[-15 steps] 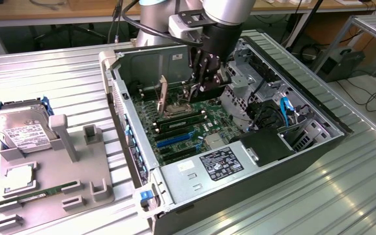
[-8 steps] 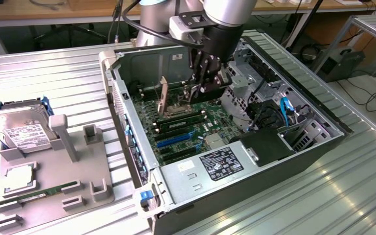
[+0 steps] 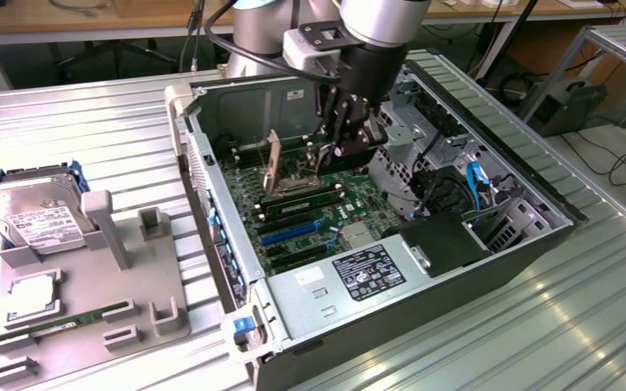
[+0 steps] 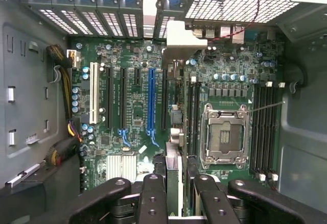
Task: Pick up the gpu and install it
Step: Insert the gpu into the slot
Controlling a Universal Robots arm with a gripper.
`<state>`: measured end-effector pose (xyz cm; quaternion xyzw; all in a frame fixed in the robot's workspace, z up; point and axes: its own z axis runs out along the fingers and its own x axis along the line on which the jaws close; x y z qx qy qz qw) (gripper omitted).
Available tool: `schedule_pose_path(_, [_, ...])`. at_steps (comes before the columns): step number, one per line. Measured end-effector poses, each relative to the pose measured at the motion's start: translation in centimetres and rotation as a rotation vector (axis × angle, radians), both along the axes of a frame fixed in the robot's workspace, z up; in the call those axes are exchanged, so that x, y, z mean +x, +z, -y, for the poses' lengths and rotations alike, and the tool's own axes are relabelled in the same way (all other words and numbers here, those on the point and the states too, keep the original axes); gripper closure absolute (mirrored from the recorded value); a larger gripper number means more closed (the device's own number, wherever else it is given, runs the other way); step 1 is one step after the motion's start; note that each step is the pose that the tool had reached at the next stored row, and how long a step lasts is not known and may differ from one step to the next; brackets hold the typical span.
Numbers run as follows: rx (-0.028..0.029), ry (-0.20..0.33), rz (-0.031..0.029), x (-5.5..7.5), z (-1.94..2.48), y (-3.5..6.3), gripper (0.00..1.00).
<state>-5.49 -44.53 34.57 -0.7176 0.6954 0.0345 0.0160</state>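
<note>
The gpu [image 4: 173, 132] shows edge-on in the wrist view as a thin pale card between my fingers. Its silver bracket [image 4: 177, 36] points toward the case's rear slot openings. My gripper [image 4: 176, 183] is shut on the gpu, one black finger [image 4: 152, 198] on each side. The card hangs over the motherboard between the blue slot [image 4: 150, 101] and the RAM slots. In the exterior view my gripper [image 3: 331, 155] reaches down into the open PC case [image 3: 509, 244], with the gpu [image 3: 275, 163] upright just above the board. I cannot tell whether its edge sits in a slot.
Inside the case are an open CPU socket [image 4: 222, 134], a white slot [image 4: 93, 94], cables [image 4: 64, 127] and the power supply [image 3: 368, 273]. At the exterior view's left, a grey fixture [image 3: 156, 314] carries a hard drive [image 3: 25, 212], a CPU chip [image 3: 30, 289] and a green RAM stick [image 3: 63, 319].
</note>
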Motion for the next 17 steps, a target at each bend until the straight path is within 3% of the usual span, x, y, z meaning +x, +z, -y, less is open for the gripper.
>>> schedule_pose_path(17, [0.0000, 0.000, 0.0000, 0.00, 0.79, -0.16, 0.74])
